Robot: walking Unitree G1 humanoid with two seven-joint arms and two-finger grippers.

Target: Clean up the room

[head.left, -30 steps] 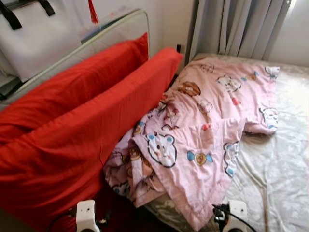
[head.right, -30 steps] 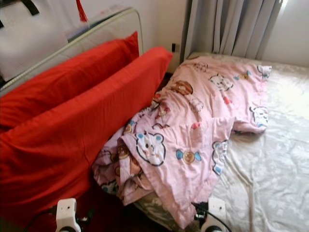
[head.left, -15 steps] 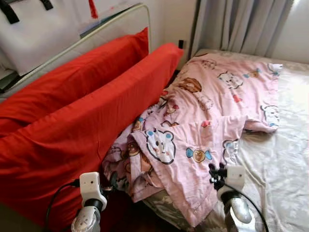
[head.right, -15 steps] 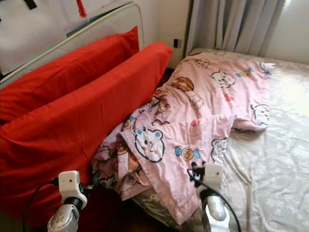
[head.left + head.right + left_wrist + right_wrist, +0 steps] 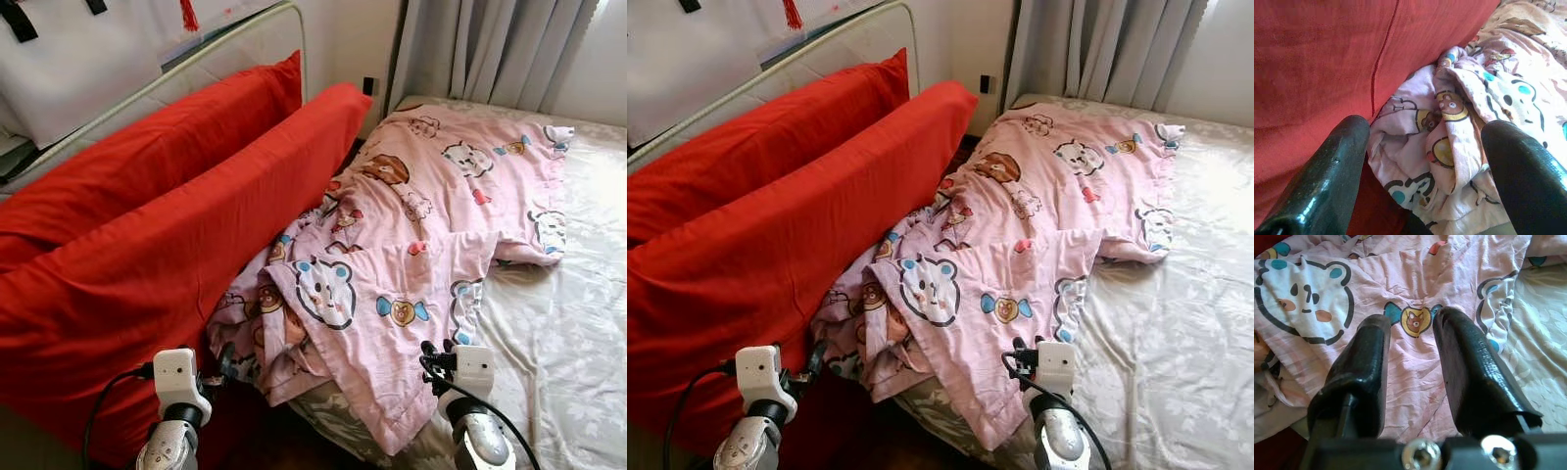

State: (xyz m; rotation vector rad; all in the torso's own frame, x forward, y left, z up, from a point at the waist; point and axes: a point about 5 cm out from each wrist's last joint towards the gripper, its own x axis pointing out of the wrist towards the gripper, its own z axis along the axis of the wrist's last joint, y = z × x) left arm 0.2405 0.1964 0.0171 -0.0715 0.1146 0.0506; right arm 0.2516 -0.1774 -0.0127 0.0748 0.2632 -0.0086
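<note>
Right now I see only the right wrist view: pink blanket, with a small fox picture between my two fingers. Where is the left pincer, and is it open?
Observer: The left pincer is open and low, pointing at the crumpled end of the pink blanket, right beside a red pillow.
Operator: Is there only one pillow?
Observer: No, a second red pillow stands behind the first, against the headboard rail.
Operator: And where is my right pincer on the bed?
Observer: The right pincer is at the blanket's near edge; the blanket runs from there up the bed toward the grey curtains.
</note>
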